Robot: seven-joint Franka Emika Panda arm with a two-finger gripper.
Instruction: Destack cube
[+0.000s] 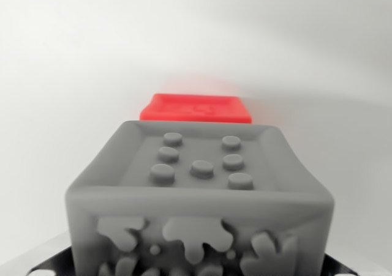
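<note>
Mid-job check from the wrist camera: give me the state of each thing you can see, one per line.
Grey plastic cube with raised round studs on top: upright, close to the camera, top face bare, nothing stacked on it.
Red plastic block: lying behind the grey cube, mostly hidden by it, its top clear; whether the two touch cannot be told.
Gripper: only dark edges show at the bottom corners; open or shut on the grey cube cannot be told.
</note>
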